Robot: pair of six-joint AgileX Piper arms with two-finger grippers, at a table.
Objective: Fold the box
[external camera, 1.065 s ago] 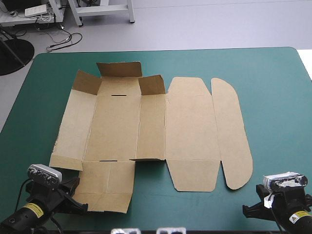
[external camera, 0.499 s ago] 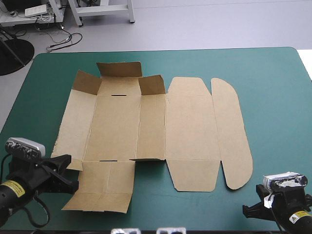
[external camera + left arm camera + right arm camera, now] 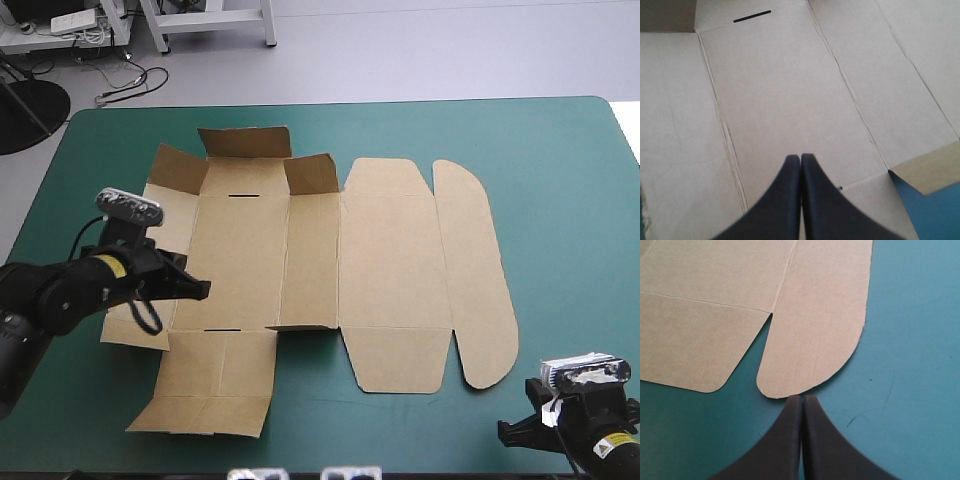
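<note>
Creased brown board box (image 3: pixel 385 260), rounded flaps, mostly flat. Over its slotted panel the left pincer (image 3: pixel 800 157), fingers together; just off its rounded near corner the right pincer (image 3: pixel 803 397), likewise together.

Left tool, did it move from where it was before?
Yes. The left tool moved away from the table's near edge, toward the far edge, and is now over the box's left panels.

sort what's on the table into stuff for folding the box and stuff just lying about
For the job: the box, mostly flat, far flaps raised; left gripper, shut, over a middle panel; right gripper, shut, by the rounded flap.
Lying about: nothing I can see, just the teal-green cover underneath.
</note>
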